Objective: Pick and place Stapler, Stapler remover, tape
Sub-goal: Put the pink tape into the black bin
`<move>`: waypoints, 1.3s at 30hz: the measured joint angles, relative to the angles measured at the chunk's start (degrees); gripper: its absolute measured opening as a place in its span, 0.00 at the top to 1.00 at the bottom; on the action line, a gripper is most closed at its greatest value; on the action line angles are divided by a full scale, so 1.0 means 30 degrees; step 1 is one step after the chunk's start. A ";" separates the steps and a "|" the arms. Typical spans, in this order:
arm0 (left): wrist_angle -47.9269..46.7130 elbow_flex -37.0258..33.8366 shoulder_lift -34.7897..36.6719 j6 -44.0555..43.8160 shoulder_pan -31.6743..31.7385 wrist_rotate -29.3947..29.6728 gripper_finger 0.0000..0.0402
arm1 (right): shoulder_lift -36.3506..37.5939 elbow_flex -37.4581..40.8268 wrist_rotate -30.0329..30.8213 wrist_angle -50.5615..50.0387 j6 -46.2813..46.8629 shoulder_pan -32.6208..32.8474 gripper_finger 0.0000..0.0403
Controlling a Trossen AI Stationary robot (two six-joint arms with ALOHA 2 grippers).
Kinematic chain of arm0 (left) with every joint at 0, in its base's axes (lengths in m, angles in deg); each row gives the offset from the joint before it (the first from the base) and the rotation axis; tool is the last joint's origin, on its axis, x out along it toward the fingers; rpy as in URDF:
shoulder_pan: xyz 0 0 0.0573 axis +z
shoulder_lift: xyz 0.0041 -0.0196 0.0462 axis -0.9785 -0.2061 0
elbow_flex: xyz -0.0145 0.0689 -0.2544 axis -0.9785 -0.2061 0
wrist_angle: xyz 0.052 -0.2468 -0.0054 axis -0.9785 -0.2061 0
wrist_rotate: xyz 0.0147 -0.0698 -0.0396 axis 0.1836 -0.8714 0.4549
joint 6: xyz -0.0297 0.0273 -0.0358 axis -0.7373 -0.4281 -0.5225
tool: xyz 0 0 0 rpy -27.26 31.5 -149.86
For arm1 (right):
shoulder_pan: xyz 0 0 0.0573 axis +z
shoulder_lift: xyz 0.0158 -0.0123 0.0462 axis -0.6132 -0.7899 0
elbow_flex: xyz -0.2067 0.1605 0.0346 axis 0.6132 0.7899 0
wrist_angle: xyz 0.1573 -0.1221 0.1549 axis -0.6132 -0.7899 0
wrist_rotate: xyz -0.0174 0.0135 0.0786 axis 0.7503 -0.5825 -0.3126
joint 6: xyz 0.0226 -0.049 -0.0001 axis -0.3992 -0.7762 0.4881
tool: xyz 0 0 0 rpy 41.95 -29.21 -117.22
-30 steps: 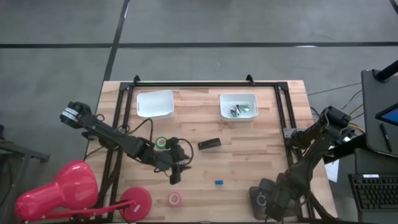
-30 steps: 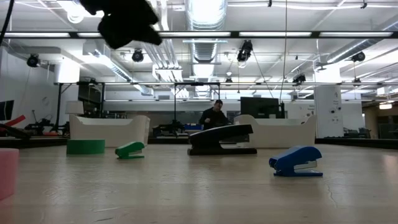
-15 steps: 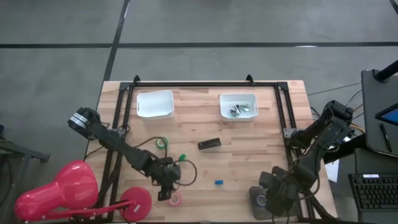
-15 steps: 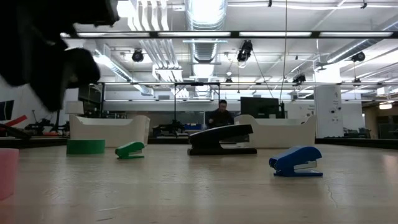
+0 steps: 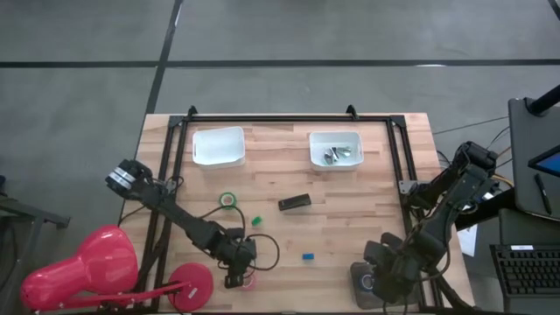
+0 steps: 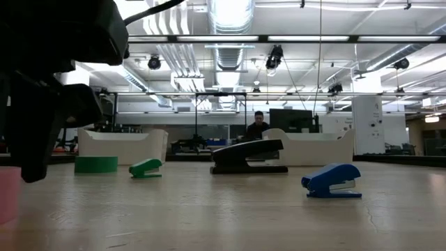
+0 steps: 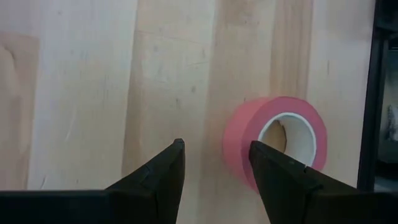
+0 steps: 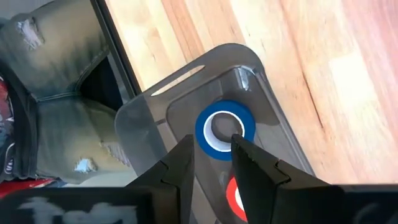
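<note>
Table [image 5: 367, 201]: a big wooden top with a black frame around it.
Left arm [image 5: 171, 214]: it reaches from 9 o'clock down toward 7 o'clock on the table.
Right arm [image 5: 442, 214]: it waits at 4 o'clock, bent down over a clear tray [image 8: 146, 118].
White bins [image 5: 218, 146]: two of them sit near 12 o'clock, and the right one has shiny bits in it.
Stapler [image 5: 294, 202]: black, in the middle of the table, lying long-ways almost from 9 to 3 o'clock. It is well apart from both arms.
Pink tape [image 7: 277, 140]: a small roll lying at 6 to 7 o'clock, near the table edge.
Green tape [image 5: 228, 200]: a small ring left of the stapler.
Tiny green piece [image 5: 256, 222] and tiny blue piece [image 5: 307, 257]: little things near the middle, maybe staple removers.
Which way: the pink tape is just beside the left gripper [image 7: 214, 165], a bit off to the side of one finger. The left arm is much nearer to it.
Left gripper: its fingers are part open and hold nothing. I think it must slide sideways so the roll sits between the fingers.
Right gripper [image 8: 211, 158]: its fingers are a little apart, empty, pointing at a blue tape [image 8: 224, 127] in the tray.
</note>
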 joint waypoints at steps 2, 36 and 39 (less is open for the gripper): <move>0.0050 0.0002 -0.0112 -0.0002 -0.0007 0.0086 0.54 | 0.0000 0.0000 0.0006 0.0001 -0.0004 0.0000 0.77; 0.0563 0.0672 0.0333 -0.0304 -0.0760 0.0522 0.52 | -0.0015 0.0058 0.0982 0.0006 -0.0503 0.0000 0.82; 0.0395 0.0672 0.0340 -0.0312 -0.0923 0.0158 0.52 | -0.0015 0.0073 0.0982 0.0012 -0.0492 0.0000 0.83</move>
